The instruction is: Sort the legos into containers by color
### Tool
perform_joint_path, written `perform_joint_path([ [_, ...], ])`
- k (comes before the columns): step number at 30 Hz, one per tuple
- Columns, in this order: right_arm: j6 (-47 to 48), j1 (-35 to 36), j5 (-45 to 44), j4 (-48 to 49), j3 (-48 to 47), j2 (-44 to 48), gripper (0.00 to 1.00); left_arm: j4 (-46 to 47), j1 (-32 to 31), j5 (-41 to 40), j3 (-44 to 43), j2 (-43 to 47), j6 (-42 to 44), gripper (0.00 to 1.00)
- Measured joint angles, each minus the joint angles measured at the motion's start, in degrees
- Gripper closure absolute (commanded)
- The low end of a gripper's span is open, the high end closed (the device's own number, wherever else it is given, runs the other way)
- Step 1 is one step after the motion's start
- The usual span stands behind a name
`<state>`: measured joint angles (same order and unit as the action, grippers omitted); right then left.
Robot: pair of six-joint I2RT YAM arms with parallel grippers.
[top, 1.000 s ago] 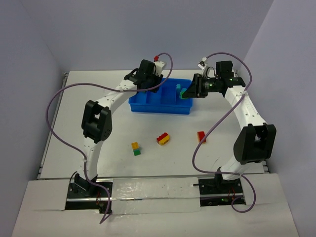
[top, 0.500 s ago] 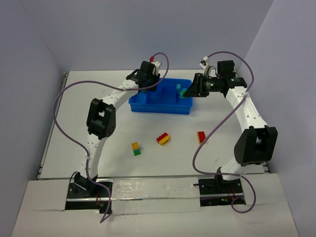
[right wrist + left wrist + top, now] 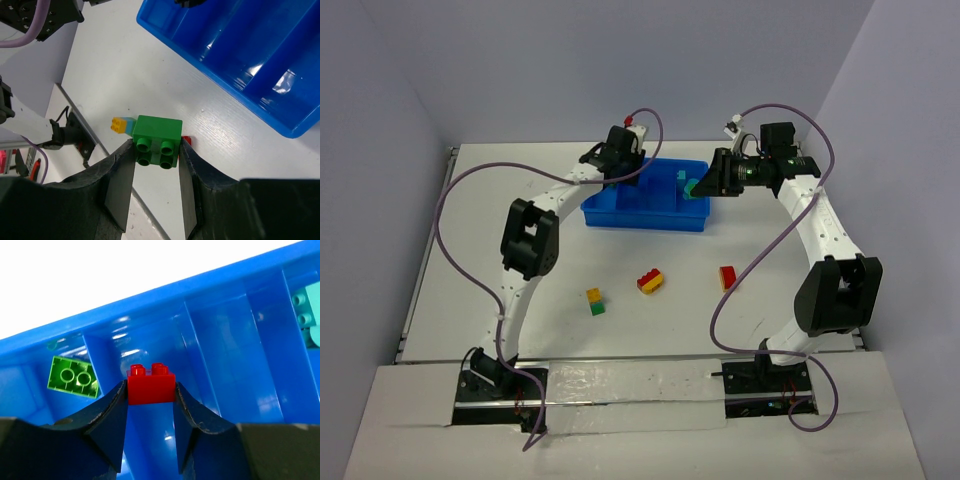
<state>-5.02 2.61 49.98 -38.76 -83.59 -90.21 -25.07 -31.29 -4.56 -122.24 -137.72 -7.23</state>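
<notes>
The blue tray (image 3: 645,208) stands at the back middle of the table. My left gripper (image 3: 619,172) is over its left part, shut on a red brick (image 3: 151,385) held above a compartment of the tray (image 3: 235,340). A green brick (image 3: 72,376) lies in the compartment to the left, a teal brick (image 3: 309,320) in one to the right. My right gripper (image 3: 699,187) is at the tray's right end, shut on a green brick (image 3: 157,141) held above the table beside the tray (image 3: 240,65).
Loose on the table: a yellow and green pair (image 3: 594,301), a red and yellow pair (image 3: 649,281) and another red and yellow pair (image 3: 727,277). The right wrist view shows a yellow and pale-blue piece (image 3: 122,125) behind the held green brick.
The left arm's elbow has swung right and its gripper has shifted slightly over the tray's left part. The right arm has hardly moved.
</notes>
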Motion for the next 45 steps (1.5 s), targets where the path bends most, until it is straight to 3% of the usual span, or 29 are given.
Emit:
perform_joint_path([
  [9, 0.0, 0.0, 0.0, 0.0, 0.0, 0.0, 1.0, 1.9, 0.0, -0.7, -0.6, -2.4, -0.1, 0.57],
  [18, 0.1, 0.0, 0.1, 0.0, 0.0, -0.2, 1.0, 3.3, 0.0, -1.4, -1.0, -2.9, 0.1, 0.3],
  [30, 0.2, 0.0, 0.4, 0.0, 0.0, -0.3, 1.0, 4.3, 0.0, -1.0, -1.8, -1.8, 2.1, 0.22],
  [34, 0.0, 0.0, 0.9, 0.0, 0.0, -0.3, 1.0, 4.8, 0.0, 4.3, 5.4, 6.2, 5.5, 0.19],
  [41, -5.1, 0.5, 8.2, 4.4, 1.2, -1.2, 1.0, 10.5, 1.1, 28.6, 28.3, 34.6, 11.6, 0.14],
  [45, -12.6, 1.3, 14.0, 12.2, 4.9, -2.0, 1.0, 13.2, 1.1, 39.0, 35.3, 45.6, 12.9, 0.14],
])
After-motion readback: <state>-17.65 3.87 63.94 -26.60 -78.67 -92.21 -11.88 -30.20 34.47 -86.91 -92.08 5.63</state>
